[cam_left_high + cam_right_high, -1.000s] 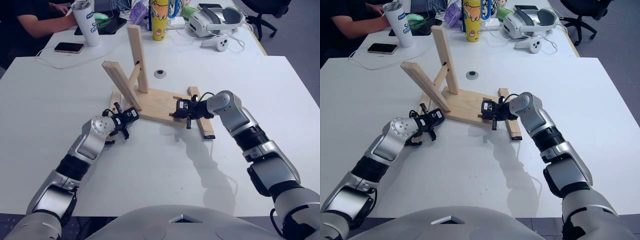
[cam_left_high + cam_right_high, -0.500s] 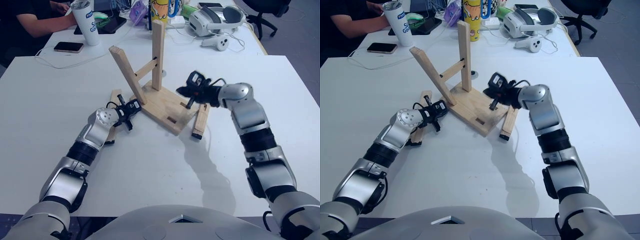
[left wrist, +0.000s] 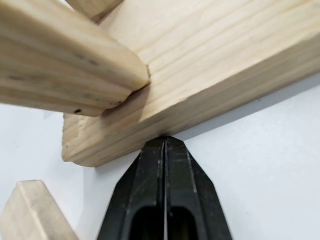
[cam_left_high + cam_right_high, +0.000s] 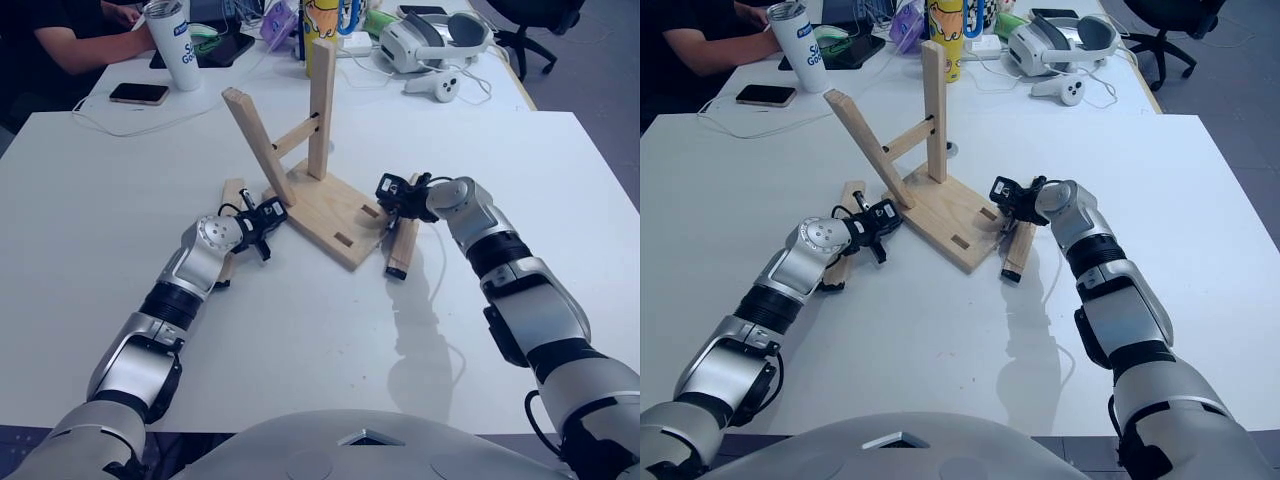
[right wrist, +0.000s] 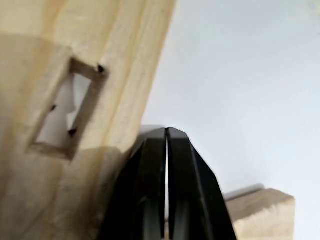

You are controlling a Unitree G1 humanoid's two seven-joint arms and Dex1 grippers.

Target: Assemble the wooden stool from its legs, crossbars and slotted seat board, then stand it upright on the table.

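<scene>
At mid-table, lying flat: slotted seat board [image 4: 335,212], two legs [image 4: 322,95] and a crossbar [image 4: 298,136] already upright on its far-left part. Just right of it, a loose leg [image 4: 403,245]. Best to brace with the left, open the right claw and take that leg squarely, end-on to an open slot [image 5: 62,110]. Left gripper [image 4: 268,212] pinched shut, empty, tips against the near-left edge; right gripper [image 4: 385,193] likewise closed on nothing at the right edge. Both forearms low, wrists turned inward.

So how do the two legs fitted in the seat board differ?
The far leg stands nearly upright; the near leg leans toward the robot's left. The left gripper rests by the near leg's foot, not the far leg's. A crossbar joins both.
</scene>
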